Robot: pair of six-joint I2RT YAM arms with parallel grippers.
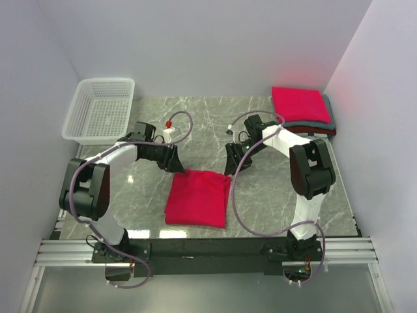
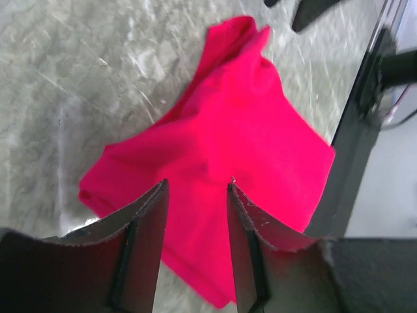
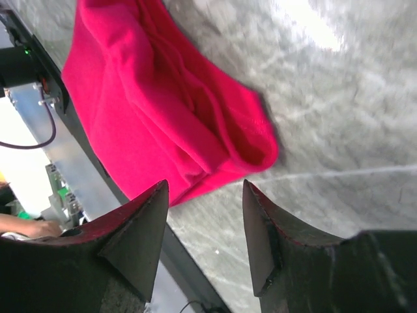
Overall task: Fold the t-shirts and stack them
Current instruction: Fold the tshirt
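1. On the table (image 1: 208, 124), near its front edge, lies a folded crimson t-shirt (image 1: 197, 197).
2. Left gripper (image 1: 174, 160) and right gripper (image 1: 233, 160) hang at its far corners, jaws parted, holding nothing.
3. Folded stack (image 1: 301, 107) sits far right; white basket (image 1: 101, 107) far left.

Marble table (image 1: 215, 124) bears basket (image 1: 107, 81), red t-shirt (image 1: 197, 197), t-shirt stack (image 1: 301, 105).

You are looking at a crimson t-shirt (image 1: 197, 197) that is showing as soft, matt cloth, creasing at its folds. The table (image 1: 208, 120) is gleaming like polished grey-veined stone. The basket (image 1: 101, 111) is reading as white lattice plastic; the left hand (image 2: 197, 186) is showing dull black, rough-edged fingers.
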